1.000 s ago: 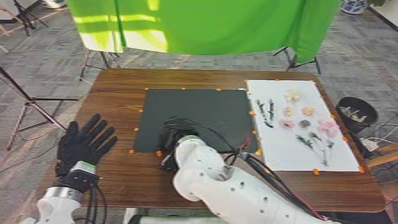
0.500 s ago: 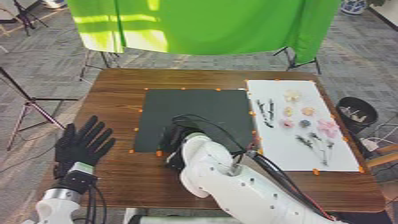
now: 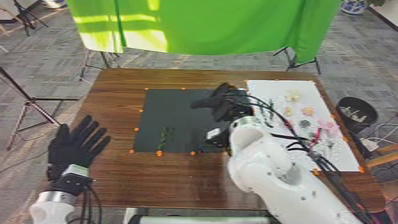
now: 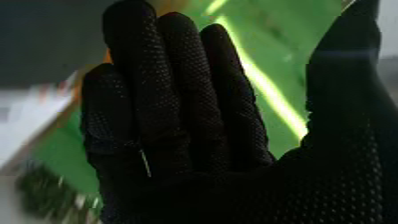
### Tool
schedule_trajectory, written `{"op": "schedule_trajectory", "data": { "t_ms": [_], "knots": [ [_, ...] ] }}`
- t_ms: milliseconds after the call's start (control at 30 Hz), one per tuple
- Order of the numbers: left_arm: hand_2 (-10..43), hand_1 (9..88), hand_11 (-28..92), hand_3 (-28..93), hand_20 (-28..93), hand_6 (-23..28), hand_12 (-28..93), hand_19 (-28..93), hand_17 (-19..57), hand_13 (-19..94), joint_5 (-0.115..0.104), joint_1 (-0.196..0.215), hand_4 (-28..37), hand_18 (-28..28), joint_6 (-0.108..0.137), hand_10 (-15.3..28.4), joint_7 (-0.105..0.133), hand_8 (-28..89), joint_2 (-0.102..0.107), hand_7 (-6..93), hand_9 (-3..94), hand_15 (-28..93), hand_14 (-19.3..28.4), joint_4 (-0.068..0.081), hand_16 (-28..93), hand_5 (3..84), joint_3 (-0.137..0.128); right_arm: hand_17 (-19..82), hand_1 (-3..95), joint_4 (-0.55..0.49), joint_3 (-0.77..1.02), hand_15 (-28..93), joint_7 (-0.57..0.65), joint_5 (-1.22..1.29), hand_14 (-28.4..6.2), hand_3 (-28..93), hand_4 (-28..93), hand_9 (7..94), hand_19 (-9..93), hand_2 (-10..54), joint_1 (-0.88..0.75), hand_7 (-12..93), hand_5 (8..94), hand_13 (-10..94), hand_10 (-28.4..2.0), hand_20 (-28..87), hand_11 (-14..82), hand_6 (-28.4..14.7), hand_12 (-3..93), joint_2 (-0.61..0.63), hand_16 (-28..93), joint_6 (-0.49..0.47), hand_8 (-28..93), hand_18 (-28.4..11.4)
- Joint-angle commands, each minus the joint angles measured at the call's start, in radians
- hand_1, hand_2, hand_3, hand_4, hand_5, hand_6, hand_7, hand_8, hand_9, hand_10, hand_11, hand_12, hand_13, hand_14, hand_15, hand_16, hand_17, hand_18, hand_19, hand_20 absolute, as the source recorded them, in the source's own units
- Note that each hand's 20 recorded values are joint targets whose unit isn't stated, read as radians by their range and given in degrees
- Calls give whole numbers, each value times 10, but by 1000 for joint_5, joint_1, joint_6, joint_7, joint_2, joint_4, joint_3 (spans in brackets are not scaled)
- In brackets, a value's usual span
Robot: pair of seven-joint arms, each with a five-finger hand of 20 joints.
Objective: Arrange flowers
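Released, fingers straight, the right hand (image 3: 228, 106) is over the black mat (image 3: 169, 110); the left hand (image 3: 73, 152) is open near the mat.

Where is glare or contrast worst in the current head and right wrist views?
Head view: bright bands of light streak the green curtain, the pale flower nearly washes out against the white sheet, and the dark right hand merges into the black mat. Right wrist view: that hand sits in deep shadow, a glaring diagonal streak behind it.
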Motion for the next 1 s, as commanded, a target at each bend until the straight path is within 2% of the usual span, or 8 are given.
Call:
{"op": "schedule_trajectory", "data": {
  "t_ms": [33,100,233,400,533,633,767,1000],
  "knots": [
    [153,227,114,638,62,85,75,253,-71,149,-1,15,-283,137,16,134,100,-58,7,36,238,175,150,-21,-49,345,3,394,310,-91,300,400,134,-126,-153,716,-189,724,914,-95,-241,87,668,729,-205,99,148,-92,168,266,199,-46,-90,-243],
    [153,226,116,642,64,84,75,253,-70,157,14,21,-283,138,28,131,123,-58,13,38,247,179,147,-31,-47,348,3,388,315,-145,394,393,168,-114,-159,713,-196,672,913,-95,-319,82,647,709,-212,97,109,-97,152,301,190,-119,-90,-243],
    [154,229,125,646,66,83,75,254,-68,162,8,37,-283,138,32,130,143,-59,26,44,254,182,146,-45,-47,353,-12,379,340,-203,497,380,202,-126,-162,711,-210,627,913,-95,-420,72,621,682,-214,95,80,-104,142,336,176,-196,-90,-245],
    [154,227,129,657,68,83,72,254,-66,164,-31,28,-283,137,33,129,156,-61,31,48,255,190,148,-40,-46,355,-3,370,358,-216,607,389,232,-63,-160,720,-236,584,920,-95,-508,61,583,659,-216,94,71,-108,138,357,172,-281,-86,-247],
    [155,228,132,657,69,82,71,255,-67,165,-16,21,-283,137,22,129,148,-62,32,49,256,194,149,-30,-47,355,4,366,355,-216,673,397,249,22,-159,709,-254,568,923,-95,-544,59,581,651,-220,92,69,-111,137,337,168,-300,-85,-248],
    [156,232,134,652,69,82,71,255,-67,167,-45,27,-283,137,32,129,166,-63,27,49,257,200,152,-33,-46,355,12,365,356,-230,669,402,229,-16,-158,691,-265,576,923,-95,-562,60,598,654,-219,90,70,-114,134,329,165,-281,-86,-247],
    [157,230,135,653,71,82,69,257,-68,168,-1,10,-283,138,6,129,137,-63,29,49,258,201,152,-24,-49,355,16,364,356,-232,686,401,254,-26,-157,687,-268,588,923,-95,-590,59,615,661,-216,89,73,-112,133,320,162,-278,-88,-247],
    [158,228,131,657,71,81,68,254,-70,162,-7,9,-283,138,6,130,130,-63,35,47,255,203,157,-26,-46,353,16,373,398,-187,710,398,283,7,-154,704,-263,605,923,-95,-614,69,624,670,-208,84,75,-101,131,308,159,-297,-88,-243]
  ]
}}
